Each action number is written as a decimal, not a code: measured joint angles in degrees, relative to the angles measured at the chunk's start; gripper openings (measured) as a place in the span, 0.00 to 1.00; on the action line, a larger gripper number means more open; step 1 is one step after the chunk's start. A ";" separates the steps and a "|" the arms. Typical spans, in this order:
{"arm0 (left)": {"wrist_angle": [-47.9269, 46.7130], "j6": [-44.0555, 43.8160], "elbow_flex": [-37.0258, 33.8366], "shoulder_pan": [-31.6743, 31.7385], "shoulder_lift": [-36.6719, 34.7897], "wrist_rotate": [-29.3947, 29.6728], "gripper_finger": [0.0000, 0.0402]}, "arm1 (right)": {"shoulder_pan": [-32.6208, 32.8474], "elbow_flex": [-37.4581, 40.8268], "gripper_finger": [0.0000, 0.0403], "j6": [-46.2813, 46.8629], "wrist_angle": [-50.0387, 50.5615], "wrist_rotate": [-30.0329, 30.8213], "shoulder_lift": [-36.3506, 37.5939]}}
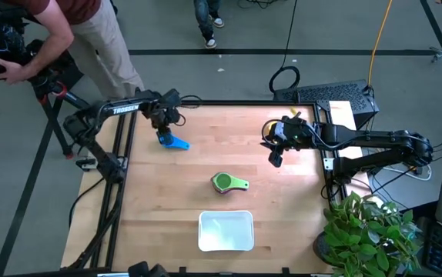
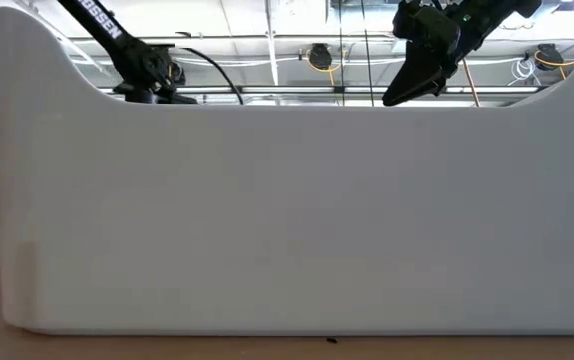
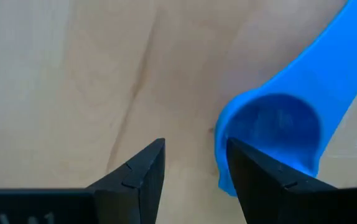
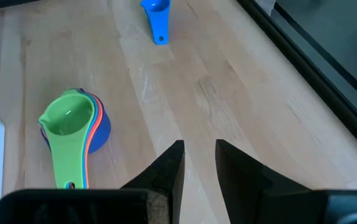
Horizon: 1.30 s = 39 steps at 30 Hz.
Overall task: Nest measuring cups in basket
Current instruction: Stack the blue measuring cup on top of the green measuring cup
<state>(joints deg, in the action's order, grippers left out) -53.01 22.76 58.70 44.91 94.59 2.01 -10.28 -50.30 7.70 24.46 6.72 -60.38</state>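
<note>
A light blue measuring cup (image 1: 175,143) lies on the far left part of the table. My left gripper (image 1: 163,129) is open right at it. In the left wrist view the bowl's near wall (image 3: 223,163) stands between the fingers. One finger (image 3: 262,180) is over the bowl (image 3: 275,127) and the other is outside it. A nested stack of cups (image 1: 224,182), green on top with orange, red and dark blue below (image 4: 73,121), rests mid-table. The white basket (image 1: 226,231) sits at the near edge. My right gripper (image 1: 275,156) hangs narrowly open above the table's right part. My left gripper (image 3: 194,168) comes at the light blue cup from above, fingers pointing down astride the bowl's wall (image 3: 223,163). Whether either finger touches the wall, I cannot tell. The cup lies on the table, its handle (image 3: 346,56) reaching away from the fingers.
In the low view the basket's wall (image 2: 287,220) fills nearly everything. A person (image 1: 59,23) stands beyond the table's far left corner. A potted plant (image 1: 367,231) is off the near right corner. Bare wood lies between the stack and both grippers.
</note>
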 joint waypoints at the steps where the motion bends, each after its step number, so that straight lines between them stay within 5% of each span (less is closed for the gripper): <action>1: 0.12 0.11 0.00 0.26 0.84 -0.03 0.44 | 0.00 0.00 0.21 0.00 0.13 -0.09 0.00; 9: 0.17 0.11 0.00 0.57 3.82 -0.80 0.39 | 0.00 0.00 0.21 -0.40 0.20 -0.83 0.00; 16: -0.64 -0.77 0.00 0.68 3.82 -2.20 0.04 | 0.00 0.00 0.21 -0.46 0.20 -0.84 0.00; 24: -2.96 -5.14 0.76 0.67 3.82 -5.55 0.02 | 0.00 0.00 0.21 -0.46 0.22 -0.83 0.00; 29: -7.52 -15.62 4.28 -0.92 1.48 -9.04 0.02 | 0.00 0.00 0.21 -0.46 0.23 -0.83 0.00; 39: -5.96 -40.88 8.22 -17.80 -9.98 -17.01 0.02 | -0.04 0.00 0.21 -0.91 0.20 -0.58 0.00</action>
<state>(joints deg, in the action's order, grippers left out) -58.97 -18.11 66.91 27.11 84.60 -15.00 -10.33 -50.30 6.80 24.66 6.14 -60.38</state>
